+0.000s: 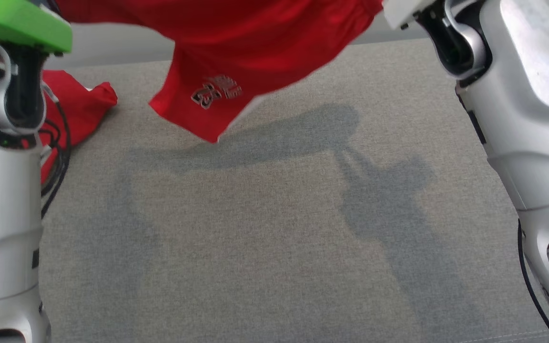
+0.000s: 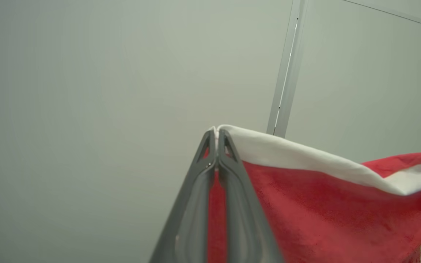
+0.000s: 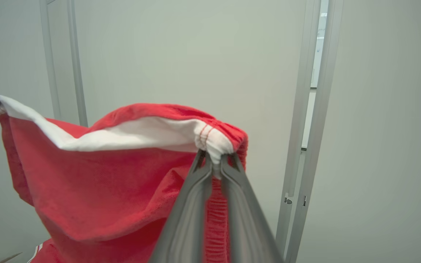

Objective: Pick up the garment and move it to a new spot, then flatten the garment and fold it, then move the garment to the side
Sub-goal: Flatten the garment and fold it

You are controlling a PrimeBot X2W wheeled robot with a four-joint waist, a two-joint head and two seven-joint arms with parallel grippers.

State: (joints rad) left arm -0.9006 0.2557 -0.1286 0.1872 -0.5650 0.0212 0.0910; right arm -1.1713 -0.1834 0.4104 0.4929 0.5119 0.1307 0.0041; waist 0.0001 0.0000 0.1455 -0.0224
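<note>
Head view has the red garment (image 1: 236,52) hanging clear above the grey surface (image 1: 274,247) — left gripper (image 2: 216,136) and right gripper (image 3: 215,160) each clamped on its white-lined edge, well apart — likely to spread it for laying flat.

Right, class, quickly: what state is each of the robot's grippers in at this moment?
Left gripper: closed, holding the red garment by its white-lined edge.
Right gripper: closed, holding the red garment by its gathered edge.
</note>
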